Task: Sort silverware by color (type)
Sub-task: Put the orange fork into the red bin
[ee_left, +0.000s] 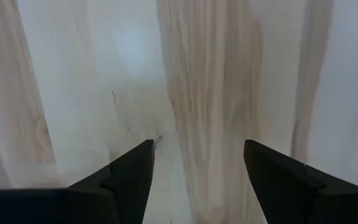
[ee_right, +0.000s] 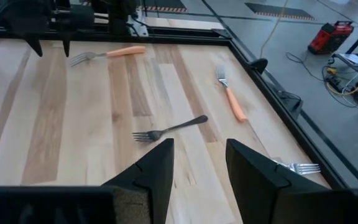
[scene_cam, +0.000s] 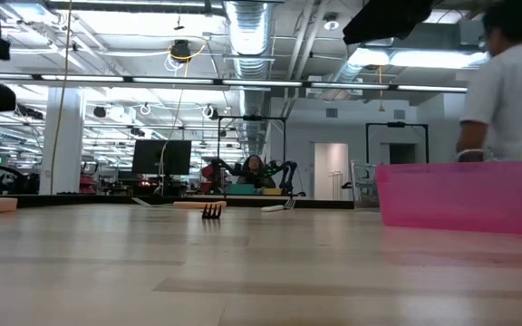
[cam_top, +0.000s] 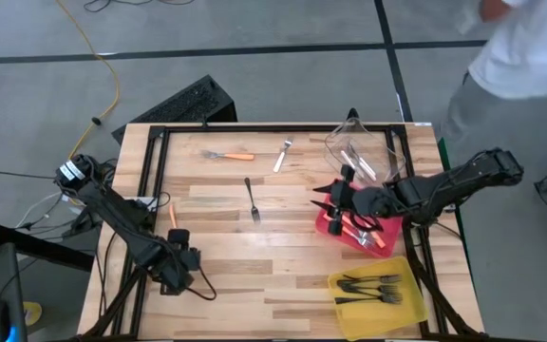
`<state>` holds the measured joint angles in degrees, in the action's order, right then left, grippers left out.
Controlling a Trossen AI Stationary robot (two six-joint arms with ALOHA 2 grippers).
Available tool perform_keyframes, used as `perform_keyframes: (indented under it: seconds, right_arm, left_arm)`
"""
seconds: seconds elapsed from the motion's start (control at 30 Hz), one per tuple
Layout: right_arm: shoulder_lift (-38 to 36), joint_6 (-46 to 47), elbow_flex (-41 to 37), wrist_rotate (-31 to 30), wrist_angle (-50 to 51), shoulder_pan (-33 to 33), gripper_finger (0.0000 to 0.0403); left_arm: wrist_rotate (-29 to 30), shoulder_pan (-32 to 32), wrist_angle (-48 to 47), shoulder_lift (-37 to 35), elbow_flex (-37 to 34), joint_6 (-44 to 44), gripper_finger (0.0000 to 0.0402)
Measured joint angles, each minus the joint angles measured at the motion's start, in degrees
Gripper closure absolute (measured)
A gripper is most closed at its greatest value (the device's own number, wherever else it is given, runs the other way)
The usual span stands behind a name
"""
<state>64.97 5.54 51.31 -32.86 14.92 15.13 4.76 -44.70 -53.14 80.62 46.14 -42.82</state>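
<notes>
While black fork (cam_top: 253, 200) lies mid-table, left claw (cam_top: 180, 282) released, right claw (cam_top: 329, 201) parted, empty.

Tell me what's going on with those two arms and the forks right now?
Left gripper open, empty, low over bare table. Right gripper open, empty, over red bin. Black fork loose mid-table; orange-handled fork and pale fork beyond. Nothing blocking.

We see a wooden table (cam_top: 216, 285) carrying a red bin (cam_top: 330, 228), a yellow bin (cam_top: 414, 306) and a clear bin (cam_top: 338, 147); a person (cam_top: 525, 47) stands beside it.
</notes>
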Motion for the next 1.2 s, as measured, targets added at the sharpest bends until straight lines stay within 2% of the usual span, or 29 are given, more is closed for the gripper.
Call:
perform_keyframes:
  seconds: [0.33, 0.53, 0.67, 0.83, 1.1, 1.2]
  right_arm:
    - [0.0, -0.03, 0.0, 1.71, -0.02, -3.31, 0.0232]
    - [0.0, -0.02, -0.02, 3.28, 0.0, -4.43, 0.0232]
    - [0.0, 0.02, -0.02, 3.3, -0.02, -4.8, 0.0232]
    - [0.0, 0.27, -0.04, 3.28, 0.0, -4.64, 0.0232]
    - [0.0, 0.5, -0.04, 3.3, 0.0, -4.65, 0.0232]
    - [0.0, 0.52, -0.04, 3.3, 0.0, -4.65, 0.0232]
  left_arm:
    - [3.2, -0.01, 1.03, 0.0, -4.47, 0.77, 0.0167]
    - [-0.53, -0.01, 3.78, -0.06, -8.98, -0.27, 0.0167]
    - [-0.62, 0.01, 5.57, -0.46, -11.37, -1.31, 0.0181]
    - [-0.66, -0.06, 6.03, -0.42, -11.61, -1.16, 0.023]
    - [-0.07, -0.06, 5.94, -0.31, -11.77, -1.4, 0.0379]
    - [0.5, -0.06, 6.22, -0.25, -11.81, -1.84, 0.0394]
